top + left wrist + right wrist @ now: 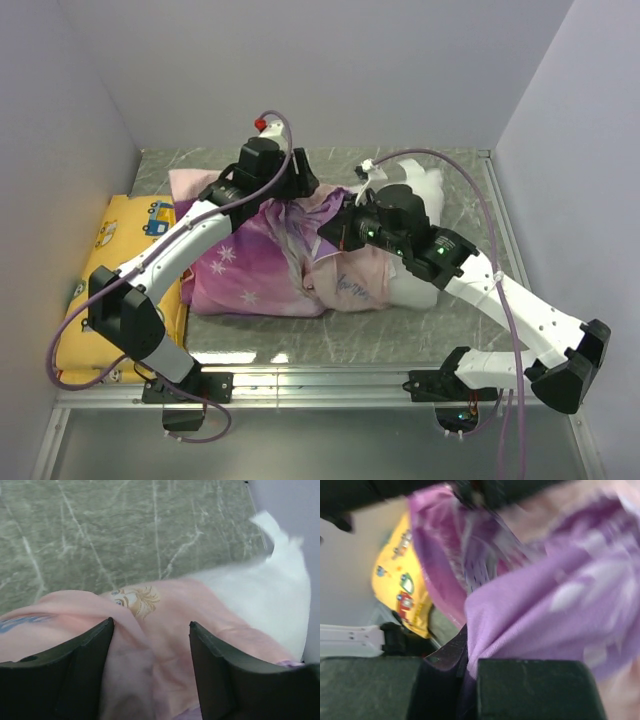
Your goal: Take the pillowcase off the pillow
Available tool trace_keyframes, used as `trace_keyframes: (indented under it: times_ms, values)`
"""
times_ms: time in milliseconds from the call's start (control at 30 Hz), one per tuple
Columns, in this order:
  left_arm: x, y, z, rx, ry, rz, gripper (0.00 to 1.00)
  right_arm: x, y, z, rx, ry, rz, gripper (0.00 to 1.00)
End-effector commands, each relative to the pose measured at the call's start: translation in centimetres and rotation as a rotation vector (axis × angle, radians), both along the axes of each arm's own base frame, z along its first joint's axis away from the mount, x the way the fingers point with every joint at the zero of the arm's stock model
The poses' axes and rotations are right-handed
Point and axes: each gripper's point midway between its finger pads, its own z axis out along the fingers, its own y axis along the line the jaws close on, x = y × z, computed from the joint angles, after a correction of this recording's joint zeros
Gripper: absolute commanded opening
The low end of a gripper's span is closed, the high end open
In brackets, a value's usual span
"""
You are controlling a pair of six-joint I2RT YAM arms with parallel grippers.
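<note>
Looking down from above, the pink and purple pillowcase (255, 262) lies bunched up in the middle of the grey desk (330, 340). It has white snowflakes on it. The white pillow (428, 188) sticks out of it on the right side, so part of the pillow is bare and part is inside the cover. A yellow cushion (130, 240) with little cars on it lies at the left edge of the desk, just beside the pillowcase. The left pincer (298, 192) is down at the far top of the pillowcase. The right pincer (335, 228) is near it, at the middle of the cloth, where the purple part meets the paler pink part.

From the left wrist, the two black fingers (80, 670) stand apart, so the left pincer is open. Pale pink cloth lies in the gap between them. A small princess face (135, 600) with yellow hair is printed on it. The white pillow pokes out on the right, and green-grey desk fills the top.

From the right wrist, the picture is blurry. The right pincer is closed on a fold of purple pillowcase (470, 655), which is pinched between its fingers. The yellow cushion shows on the left, behind the cloth.
</note>
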Motion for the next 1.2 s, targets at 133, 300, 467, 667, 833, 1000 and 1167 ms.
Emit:
trace_keyframes:
  times_ms: [133, 300, 467, 667, 833, 1000, 1167]
  values:
    - [-0.1, 2.1, 6.3, -0.068, -0.102, 0.133, 0.77, 3.0, 0.0, 0.1, 0.043, 0.004, -0.116, 0.00]
    - [-2.3, 4.7, 9.1, -0.128, -0.167, 0.192, 0.80, 4.2, -1.4, -2.3, 0.029, 0.043, -0.156, 0.00]
    - [-6.7, 5.0, 9.8, -0.171, -0.193, 0.085, 0.81, 5.4, -2.1, -2.4, 0.012, 0.046, -0.178, 0.00]
    - [-12.9, 1.3, 3.5, -0.161, -0.135, -0.073, 0.81, 7.4, -2.3, -2.0, 0.012, 0.057, -0.187, 0.00]
    - [-17.8, -4.7, -1.8, -0.193, -0.087, -0.213, 0.95, 8.1, -2.0, -2.2, 0.012, 0.061, -0.183, 0.02]
    - [-17.3, -7.7, -6.8, -0.036, -0.021, -0.144, 0.88, 7.8, -1.6, -2.6, 0.011, 0.081, -0.156, 0.07]
    - [-14.2, -5.5, -8.8, 0.138, 0.033, 0.121, 0.16, 7.0, -4.2, -1.1, -0.043, 0.015, -0.213, 0.60]
